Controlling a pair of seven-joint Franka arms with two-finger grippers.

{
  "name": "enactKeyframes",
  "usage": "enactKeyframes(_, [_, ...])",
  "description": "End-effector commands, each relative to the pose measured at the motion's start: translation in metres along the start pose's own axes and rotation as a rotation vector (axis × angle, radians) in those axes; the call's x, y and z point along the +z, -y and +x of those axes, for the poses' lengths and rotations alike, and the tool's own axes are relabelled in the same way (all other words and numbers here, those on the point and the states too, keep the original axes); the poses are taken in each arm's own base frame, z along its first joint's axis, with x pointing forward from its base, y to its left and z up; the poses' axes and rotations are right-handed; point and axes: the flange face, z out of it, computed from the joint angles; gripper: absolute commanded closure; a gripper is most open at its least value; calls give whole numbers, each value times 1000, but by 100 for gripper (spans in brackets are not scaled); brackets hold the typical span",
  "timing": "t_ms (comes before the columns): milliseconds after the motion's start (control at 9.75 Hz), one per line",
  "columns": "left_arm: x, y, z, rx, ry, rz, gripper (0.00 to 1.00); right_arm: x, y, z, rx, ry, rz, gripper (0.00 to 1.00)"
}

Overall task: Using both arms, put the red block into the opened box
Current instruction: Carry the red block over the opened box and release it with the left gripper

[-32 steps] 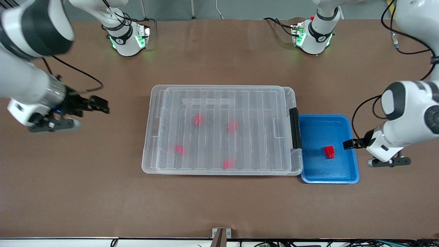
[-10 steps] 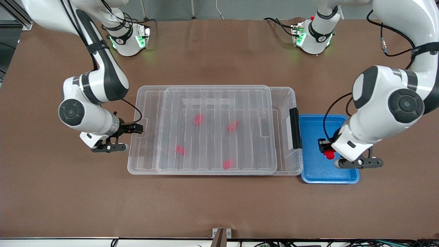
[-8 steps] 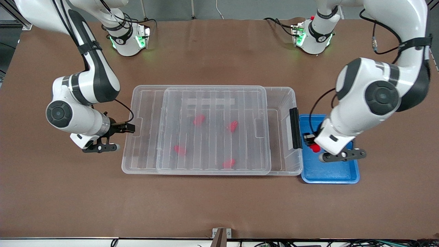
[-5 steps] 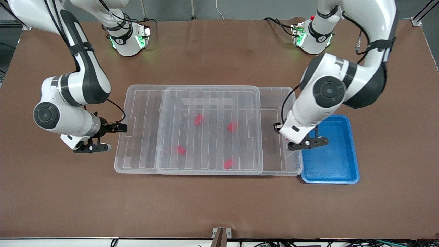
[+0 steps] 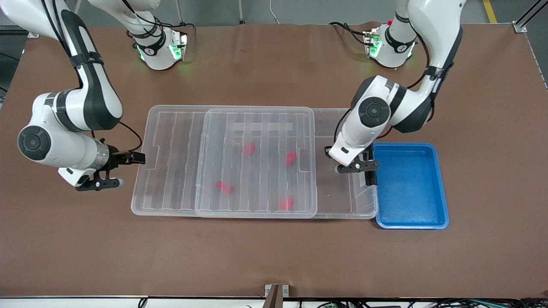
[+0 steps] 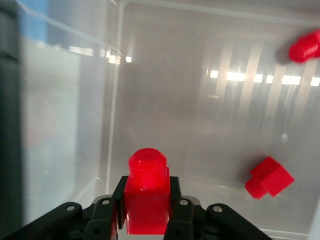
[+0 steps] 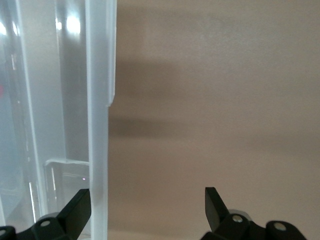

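Observation:
The clear box (image 5: 342, 215) lies mid-table with its ribbed lid (image 5: 167, 171) slid partway off toward the right arm's end. Over the uncovered end hangs my left gripper (image 5: 329, 152), shut on a red block (image 6: 147, 200); the block's stepped end sticks out past the fingers (image 6: 176, 200) of that gripper (image 6: 147, 212). Several more red blocks (image 5: 248, 149) lie in the box under the lid, two showing in the left wrist view (image 6: 270, 177). My right gripper (image 5: 137, 158) stands open at the lid's short edge, the lid's rim (image 7: 97, 125) between its fingers, close to one fingertip (image 7: 79, 210).
An empty blue tray (image 5: 411, 184) sits against the box's end toward the left arm's end of the table. The box's black latch (image 5: 371, 177) shows partly beneath the left wrist. Both arm bases stand along the table's edge farthest from the front camera.
The lid has slid farther toward the right arm's end, drawn by the right gripper. The left gripper carried the red block from the blue tray to over the box's uncovered end.

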Motion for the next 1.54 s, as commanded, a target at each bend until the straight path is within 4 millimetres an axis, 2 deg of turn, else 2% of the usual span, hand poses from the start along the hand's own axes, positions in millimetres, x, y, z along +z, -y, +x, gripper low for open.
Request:
enactKeyframes(0, [38, 6, -20, 2, 16, 17, 100, -7, -11, -9, -15, 1, -18, 0])
enactKeyframes(205, [74, -5, -22, 25, 14, -10, 100, -22, -10, -7, -3, 4, -17, 0])
enactKeyframes(308, [92, -7, -20, 27, 13, -23, 99, -40, -9, -4, 16, -4, -13, 0])
enactKeyframes(410, [106, -8, -20, 30, 17, -29, 99, -73, -7, -7, 105, -33, -6, 0])
enactKeyframes(513, [113, -11, -19, 39, 11, -31, 96, -117, -2, -14, 227, -87, -7, 0])
enactKeyframes(615, [118, -10, -18, 61, 7, -15, 90, -159, 2, -30, 318, -132, -6, 0])
enactKeyframes(718, [123, -11, -17, 70, 5, -9, 79, -199, 3, -53, 360, -170, -9, 0])
enactKeyframes(821, [120, -13, -13, 52, 1, -14, 43, -231, -12, -81, 392, -201, -14, 0])
enactKeyframes(923, [116, -13, -11, 53, -4, -15, 0, -249, -36, -105, 428, -195, -11, 0])
enactKeyframes(1128, [86, -12, -9, 51, -13, -3, 0, -274, -69, -150, 363, -163, -4, 0])
enactKeyframes(1231, [63, -9, -10, 59, -2, 27, 0, -283, -89, -156, 300, -180, -8, 0])
enactKeyframes(1333, [39, -6, -11, 65, 2, 49, 0, -300, -103, -161, 286, -214, 4, 0])
enactKeyframes(1436, [21, -4, -14, 76, 9, 69, 0, -298, -108, -160, 293, -209, 17, 0])
